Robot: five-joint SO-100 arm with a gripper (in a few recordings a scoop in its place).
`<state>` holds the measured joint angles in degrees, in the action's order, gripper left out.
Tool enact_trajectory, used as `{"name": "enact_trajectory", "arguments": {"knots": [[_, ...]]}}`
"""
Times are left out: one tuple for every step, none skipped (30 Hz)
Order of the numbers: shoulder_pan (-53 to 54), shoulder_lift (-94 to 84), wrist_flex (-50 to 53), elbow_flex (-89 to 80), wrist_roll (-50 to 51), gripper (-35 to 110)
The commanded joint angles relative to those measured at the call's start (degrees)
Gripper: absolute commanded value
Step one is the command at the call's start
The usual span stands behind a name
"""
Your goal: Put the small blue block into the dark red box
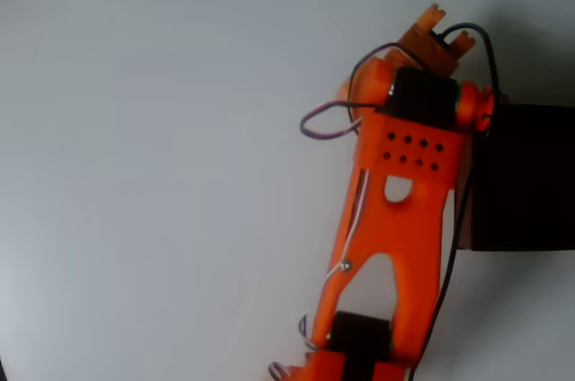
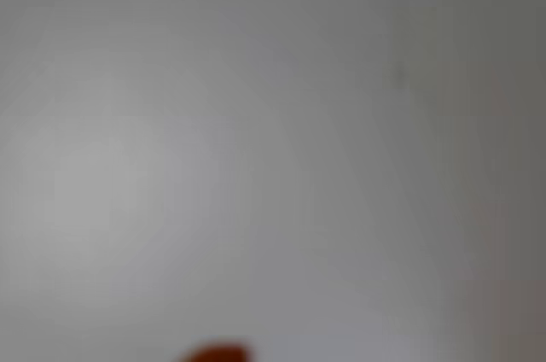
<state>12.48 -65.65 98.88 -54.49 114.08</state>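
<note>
— Orange arm fills my view, rising beside the dark red box; its hand sits just past the box's far-left corner.
— Holding anything?
— Can't tell whether it's open. No blue block visible, so delivery looks undone.

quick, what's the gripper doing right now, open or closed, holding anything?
Gripper: cannot be told. Seen from above, its jaws are too unclear to judge, and no block shows in them.

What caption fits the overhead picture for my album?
Orange robot arm stretches over a white table, its tool beside the dark red box.
</note>
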Motion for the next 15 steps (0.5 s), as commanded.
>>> {"name": "enact_trajectory", "arguments": {"knots": [[0.44, 1.58, 0.70, 5.27, 1.14, 26], [0.26, 2.64, 0.70, 6.50, 1.32, 26], [0.09, 3.78, 0.70, 7.73, 1.41, 26], [0.09, 4.83, 0.79, 8.79, 1.41, 26], [0.09, 5.89, 0.79, 9.76, 1.49, 26], [0.09, 6.86, 0.79, 10.63, 1.41, 26], [0.18, 7.73, 0.79, 11.07, 1.49, 26], [0.26, 8.53, 0.79, 11.51, 1.58, 26], [0.44, 9.40, 0.79, 12.13, 1.67, 27], [0.62, 10.37, 0.79, 12.92, 1.85, 27], [0.62, 11.25, 0.79, 13.71, 1.85, 27], [0.70, 12.13, 0.79, 14.50, 1.67, 27], [0.79, 12.83, 0.88, 15.12, 1.58, 27], [0.88, 13.36, 1.05, 15.73, 1.58, 27], [0.97, 13.97, 1.32, 16.26, 1.67, 27]]}}
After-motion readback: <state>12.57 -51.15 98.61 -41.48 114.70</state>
